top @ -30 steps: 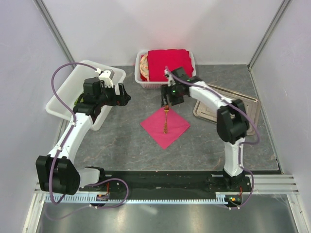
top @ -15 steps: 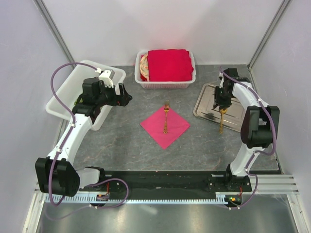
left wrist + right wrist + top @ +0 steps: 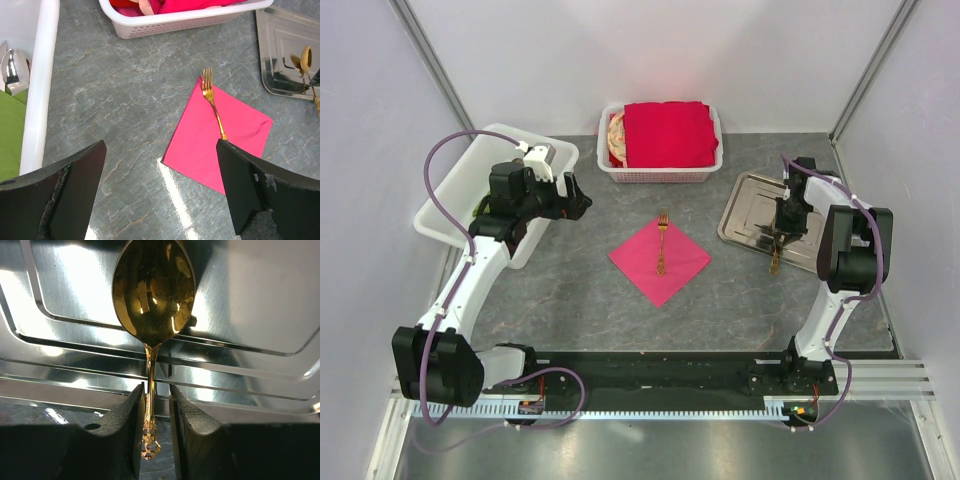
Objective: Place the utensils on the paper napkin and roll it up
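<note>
As the right gripper (image 3: 156, 405) clamps a gold spoon (image 3: 152, 290) over the tray (image 3: 750, 205) right of the pink napkin (image 3: 682, 262), a fork (image 3: 661, 245) lies on that napkin; the left gripper (image 3: 576, 200) hangs left of it, jaws apart.

White arm links (image 3: 470, 285), chunky black joint housings (image 3: 432, 362), purple cables (image 3: 432, 158) looping alongside.
</note>
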